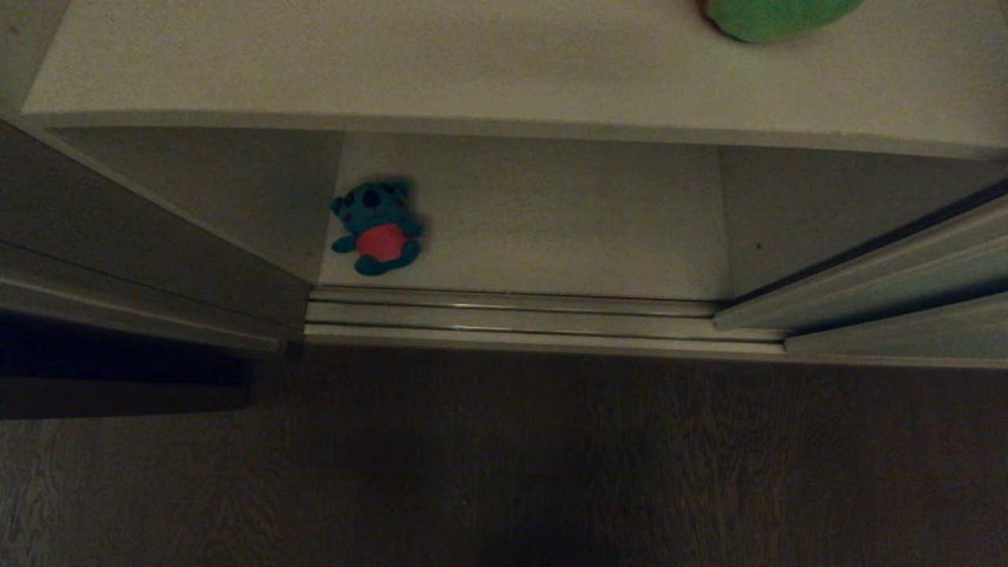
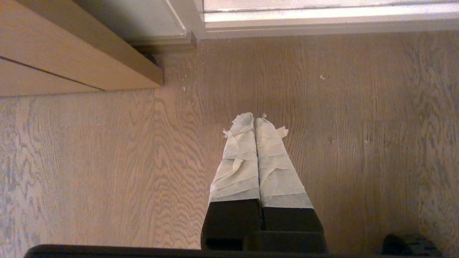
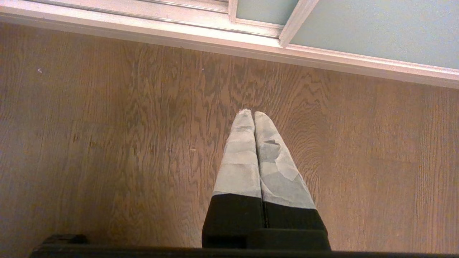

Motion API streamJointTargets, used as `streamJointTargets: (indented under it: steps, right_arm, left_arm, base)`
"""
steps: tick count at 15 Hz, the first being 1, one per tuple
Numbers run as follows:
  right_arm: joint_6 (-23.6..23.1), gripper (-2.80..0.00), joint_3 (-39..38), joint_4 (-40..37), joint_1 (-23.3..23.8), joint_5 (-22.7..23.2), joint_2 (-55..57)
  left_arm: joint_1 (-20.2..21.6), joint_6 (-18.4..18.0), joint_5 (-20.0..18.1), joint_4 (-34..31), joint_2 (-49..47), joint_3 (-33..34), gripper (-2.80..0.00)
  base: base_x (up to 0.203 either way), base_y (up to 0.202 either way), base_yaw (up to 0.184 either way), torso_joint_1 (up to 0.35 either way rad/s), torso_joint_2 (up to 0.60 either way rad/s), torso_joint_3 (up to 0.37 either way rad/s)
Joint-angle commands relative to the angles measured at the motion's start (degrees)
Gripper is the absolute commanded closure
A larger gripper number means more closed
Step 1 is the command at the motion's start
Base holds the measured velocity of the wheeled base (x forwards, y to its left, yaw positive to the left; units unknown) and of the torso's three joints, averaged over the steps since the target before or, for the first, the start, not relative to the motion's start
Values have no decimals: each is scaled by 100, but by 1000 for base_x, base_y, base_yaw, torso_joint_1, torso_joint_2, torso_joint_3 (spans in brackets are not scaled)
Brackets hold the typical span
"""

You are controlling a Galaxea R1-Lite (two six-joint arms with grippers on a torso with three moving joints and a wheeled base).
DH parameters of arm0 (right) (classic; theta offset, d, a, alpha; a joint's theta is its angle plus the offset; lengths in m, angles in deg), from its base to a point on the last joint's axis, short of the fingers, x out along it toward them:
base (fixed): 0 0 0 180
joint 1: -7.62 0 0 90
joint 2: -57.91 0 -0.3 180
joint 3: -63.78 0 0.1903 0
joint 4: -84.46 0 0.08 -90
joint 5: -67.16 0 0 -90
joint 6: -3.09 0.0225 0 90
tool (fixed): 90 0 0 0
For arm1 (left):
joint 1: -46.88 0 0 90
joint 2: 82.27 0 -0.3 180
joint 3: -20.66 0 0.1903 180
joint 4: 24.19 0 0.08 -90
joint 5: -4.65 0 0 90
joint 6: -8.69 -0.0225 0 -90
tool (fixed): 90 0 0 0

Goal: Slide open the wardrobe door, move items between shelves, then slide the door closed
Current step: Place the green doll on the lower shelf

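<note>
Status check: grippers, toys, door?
Left gripper and right gripper shut, empty, over floor. Teal bear on lower shelf. Sliding door open.

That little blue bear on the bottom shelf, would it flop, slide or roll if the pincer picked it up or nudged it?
The teal bear looks like soft plush, so it would probably squash and droop, limbs dangling. It seems small and light. Lying flat on the smooth white shelf, it would more likely slide than roll or tip.
</note>
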Motion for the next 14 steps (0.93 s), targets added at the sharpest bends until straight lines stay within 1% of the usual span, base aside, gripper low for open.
streamJointTargets:
  steps: [1, 4, 7, 14]
  right_arm:
    - [-5, 0, -9, 0, -1, 5, -1]
    - [-5, 0, -9, 0, -1, 5, -1]
    - [-5, 0, -9, 0, -1, 5, -1]
    - [-5, 0, -9, 0, -1, 5, -1]
  left_arm:
    - [-2, -24, 3, 33, -29, 19, 0]
    - [-2, 44, 11, 49, -29, 28, 0]
    - [-2, -25, 11, 32, -35, 19, 0]
    - [-2, 80, 19, 58, -37, 28, 0]
  base:
    - [0, 0, 0, 0, 0, 0]
    - [0, 0, 0, 0, 0, 0]
    - [0, 0, 0, 0, 0, 0]
    - [0, 0, 0, 0, 0, 0]
